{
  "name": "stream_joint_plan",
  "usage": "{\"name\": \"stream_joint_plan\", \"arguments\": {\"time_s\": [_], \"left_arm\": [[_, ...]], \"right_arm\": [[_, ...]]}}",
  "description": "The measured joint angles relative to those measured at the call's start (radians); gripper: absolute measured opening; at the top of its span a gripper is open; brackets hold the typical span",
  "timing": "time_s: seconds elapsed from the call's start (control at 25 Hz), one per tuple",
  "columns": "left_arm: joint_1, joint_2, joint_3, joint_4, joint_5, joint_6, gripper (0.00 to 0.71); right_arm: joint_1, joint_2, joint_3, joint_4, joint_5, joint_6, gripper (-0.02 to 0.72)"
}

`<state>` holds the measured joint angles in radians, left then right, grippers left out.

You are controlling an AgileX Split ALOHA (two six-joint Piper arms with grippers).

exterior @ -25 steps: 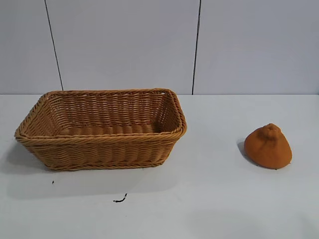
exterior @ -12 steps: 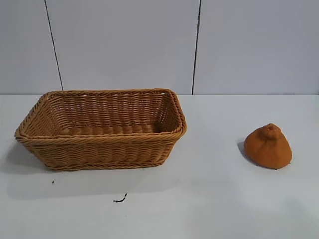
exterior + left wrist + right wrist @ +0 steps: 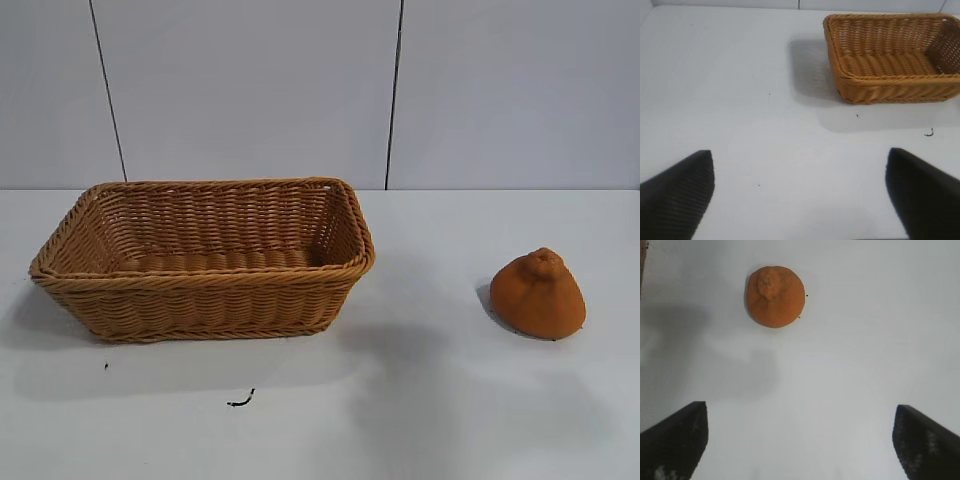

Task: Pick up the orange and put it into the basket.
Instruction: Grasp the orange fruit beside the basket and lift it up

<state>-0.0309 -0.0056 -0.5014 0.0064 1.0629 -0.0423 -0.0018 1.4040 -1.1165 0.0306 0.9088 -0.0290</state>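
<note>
A new dark shadow has spread on the white table (image 3: pixel 430 400). The dull-orange, cone-shaped orange (image 3: pixel 539 293) sits at three o'clock from the tan wicker basket (image 3: pixel 205 258). The right gripper (image 3: pixel 800 440), jaws wide apart, might bump it away. The left gripper (image 3: pixel 800 192) is wide apart too.

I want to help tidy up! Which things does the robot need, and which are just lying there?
Needed:
orange
basket
right gripper, open, above the table near the orange

Just there:
left gripper, open, parked
small black scrap on the table
</note>
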Motion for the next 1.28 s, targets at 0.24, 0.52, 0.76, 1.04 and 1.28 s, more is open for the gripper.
{"name": "stream_joint_plan", "arguments": {"time_s": [0.24,0.52,0.76,1.04,1.28], "left_arm": [[0.0,0.0,0.0,0.0,0.0,0.0,0.666],[0.0,0.0,0.0,0.0,0.0,0.0,0.666],[0.0,0.0,0.0,0.0,0.0,0.0,0.666],[0.0,0.0,0.0,0.0,0.0,0.0,0.666],[0.0,0.0,0.0,0.0,0.0,0.0,0.666]], "right_arm": [[0.007,0.231,-0.216,0.045,0.03,-0.028,0.694],[0.1,0.423,-0.322,0.05,0.044,-0.046,0.694],[0.105,0.561,-0.324,0.006,0.056,0.02,0.694],[0.105,0.69,-0.324,-0.036,0.04,0.029,0.694],[0.105,0.755,-0.324,-0.036,0.014,0.029,0.678]]}}
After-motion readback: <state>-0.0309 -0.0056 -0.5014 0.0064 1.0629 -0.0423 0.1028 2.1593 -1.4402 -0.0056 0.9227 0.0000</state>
